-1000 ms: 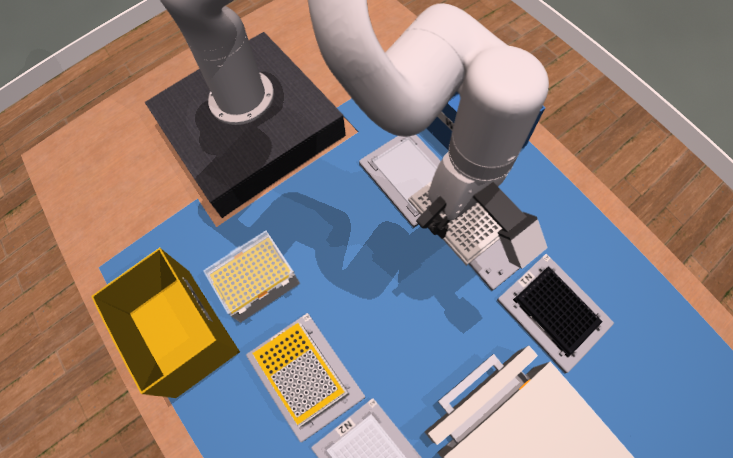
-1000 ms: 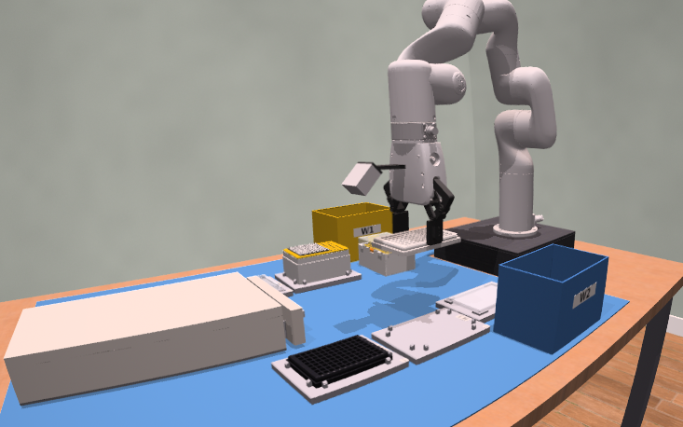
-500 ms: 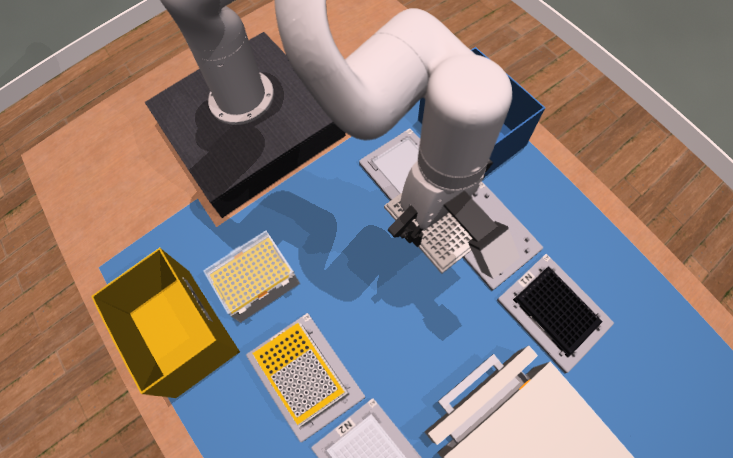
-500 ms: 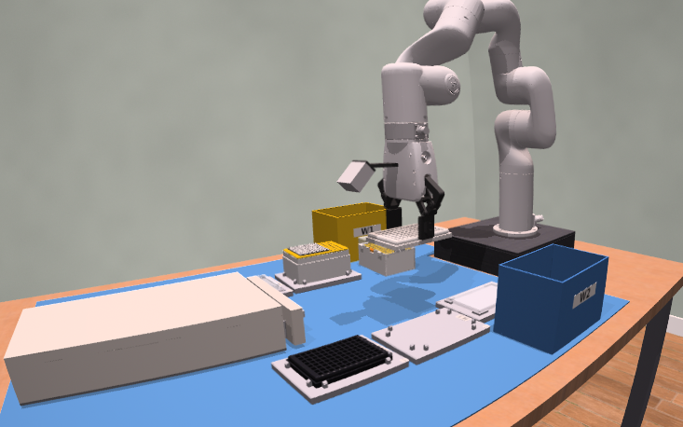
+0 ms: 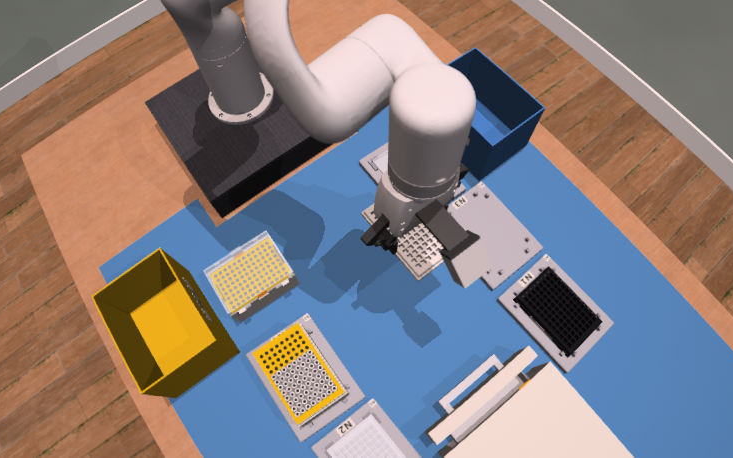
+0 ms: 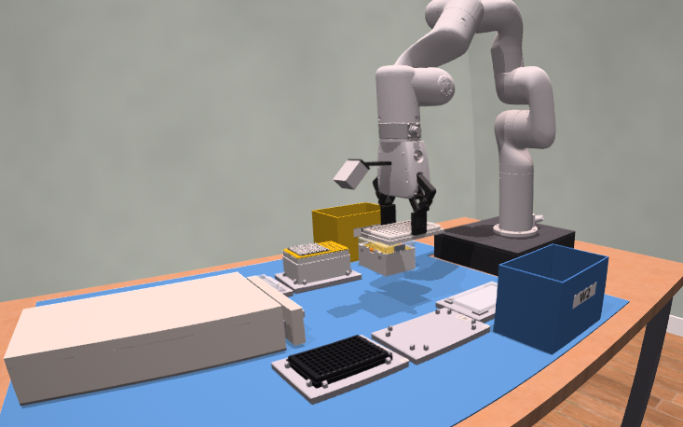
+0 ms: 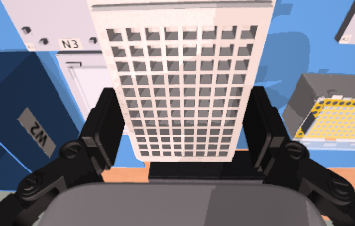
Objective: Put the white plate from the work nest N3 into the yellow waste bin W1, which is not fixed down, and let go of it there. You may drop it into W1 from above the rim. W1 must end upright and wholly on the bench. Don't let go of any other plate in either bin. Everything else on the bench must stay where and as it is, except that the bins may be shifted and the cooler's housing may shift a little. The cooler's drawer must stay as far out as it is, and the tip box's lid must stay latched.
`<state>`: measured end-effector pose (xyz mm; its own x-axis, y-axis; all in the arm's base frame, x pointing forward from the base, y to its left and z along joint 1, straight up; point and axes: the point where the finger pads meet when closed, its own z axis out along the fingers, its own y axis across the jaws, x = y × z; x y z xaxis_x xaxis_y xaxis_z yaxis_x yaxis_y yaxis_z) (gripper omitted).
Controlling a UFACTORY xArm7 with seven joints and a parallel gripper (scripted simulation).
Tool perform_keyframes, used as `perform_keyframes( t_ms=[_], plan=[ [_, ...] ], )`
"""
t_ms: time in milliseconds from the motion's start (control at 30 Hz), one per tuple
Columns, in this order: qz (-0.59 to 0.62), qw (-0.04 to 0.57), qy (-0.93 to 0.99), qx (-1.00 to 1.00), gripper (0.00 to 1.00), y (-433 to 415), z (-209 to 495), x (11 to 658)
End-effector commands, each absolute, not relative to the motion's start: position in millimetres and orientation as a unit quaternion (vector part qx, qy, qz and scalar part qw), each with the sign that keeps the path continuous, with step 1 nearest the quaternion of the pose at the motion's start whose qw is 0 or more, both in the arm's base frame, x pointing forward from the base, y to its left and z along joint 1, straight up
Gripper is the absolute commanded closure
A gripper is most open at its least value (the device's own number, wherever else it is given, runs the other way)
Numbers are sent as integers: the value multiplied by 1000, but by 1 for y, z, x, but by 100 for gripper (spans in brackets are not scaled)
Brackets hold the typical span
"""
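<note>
My gripper [image 5: 408, 239] is shut on the white plate [image 5: 422, 249] and holds it level, high above the blue mat near the middle of the bench. The plate also shows in the side view [image 6: 393, 231] and fills the wrist view [image 7: 181, 81], with a finger on each long side. The empty grey nest N3 [image 5: 496, 236] lies just right of the gripper; it also shows in the side view [image 6: 430, 333]. The yellow waste bin W1 [image 5: 165, 321] stands upright and open at the bench's front left corner, well away from the gripper; in the side view [image 6: 344, 223] it is behind the plate.
The blue bin W2 [image 5: 499, 113] stands behind the gripper. A clear-lidded tip box [image 5: 250, 273] and a yellow tube rack [image 5: 300, 373] lie between gripper and W1. A black plate [image 5: 556, 310] sits in nest N1, another white plate [image 5: 366, 441] in N2, the cooler [image 5: 522, 410] at front right.
</note>
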<state>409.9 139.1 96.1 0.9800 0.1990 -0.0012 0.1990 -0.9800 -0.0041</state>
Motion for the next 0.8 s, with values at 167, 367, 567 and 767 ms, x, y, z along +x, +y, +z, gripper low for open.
perform_keyframes(
  t_ms=[167, 367, 567, 767],
  plan=[
    [-2, 3, -100, -995, 100, 120, 98, 409],
    [-2, 3, -100, -995, 100, 104, 98, 406],
    [-2, 3, -100, -995, 100, 91, 98, 405],
    [-2, 2, -100, -995, 100, 77, 97, 403]
  ],
)
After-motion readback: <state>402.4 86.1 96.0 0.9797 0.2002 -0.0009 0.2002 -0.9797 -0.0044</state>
